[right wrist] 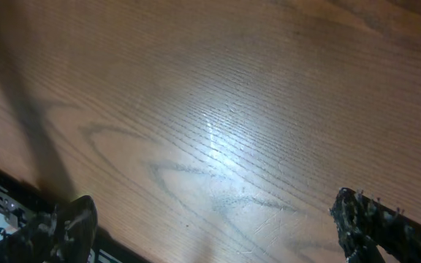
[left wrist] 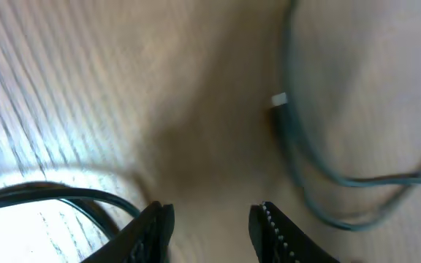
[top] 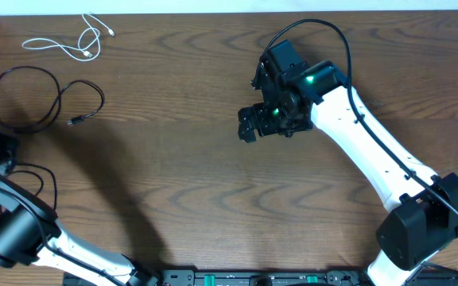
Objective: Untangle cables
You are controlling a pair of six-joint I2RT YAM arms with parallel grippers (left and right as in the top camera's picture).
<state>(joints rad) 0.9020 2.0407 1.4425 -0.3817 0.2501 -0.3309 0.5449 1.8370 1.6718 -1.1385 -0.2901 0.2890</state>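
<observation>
So, white cable (top: 70, 44): lying in loose loops at the far left corner of the table (top: 213, 199), well apart from both arms.
Black cables (top: 26, 99): on the left side, nearer than the white one; a round loop, and beside it a smaller arc that ends in a small plug (top: 74, 121). The two touch.
White against black: apart, with bare wood between them.
Left claw (left wrist: 210, 223): low at the table's left edge, just near the black loop; its jaws stand partly apart with only wood showing in the gap, so it has hold of nothing.
Left wrist view: blurred; a dark cord with a pale plug tip (left wrist: 279, 100) runs ahead and to the right of the fingers (left wrist: 159, 226), not between them. Another dark cord crosses at the lower left.
Right claw (right wrist: 210, 226): over the middle of the table, well apart from every cable; jaws spread wide, with only bare wood between them.
</observation>
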